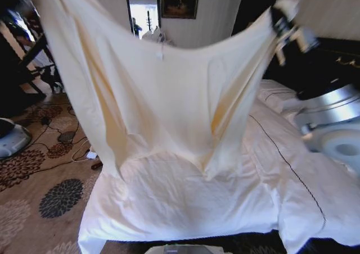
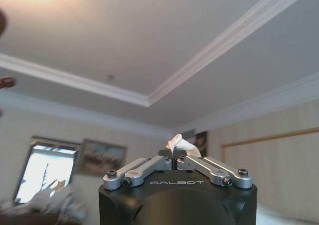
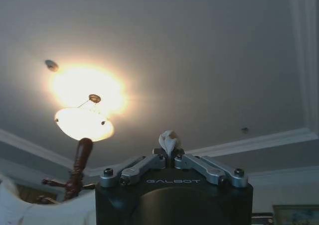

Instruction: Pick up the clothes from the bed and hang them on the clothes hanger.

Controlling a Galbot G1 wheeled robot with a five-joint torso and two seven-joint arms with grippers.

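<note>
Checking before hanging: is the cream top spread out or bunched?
Spread: the cream top hangs wide between the left claw and right claw, above the bed.

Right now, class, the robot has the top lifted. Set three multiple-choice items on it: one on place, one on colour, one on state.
1. Where is the top?
A. spread in the air above the bed
B. folded on the carpet
C. under a pillow

2. What colour is it?
A. navy
B. cream
C. red

3. How are the pincers?
A. both wide open
B. both shut on fabric
C. one open

Answers:
1 A, it hangs stretched between both arms.
2 B, pale cream cloth.
3 B, the left pincer and right pincer each pinch a tuft.
</note>
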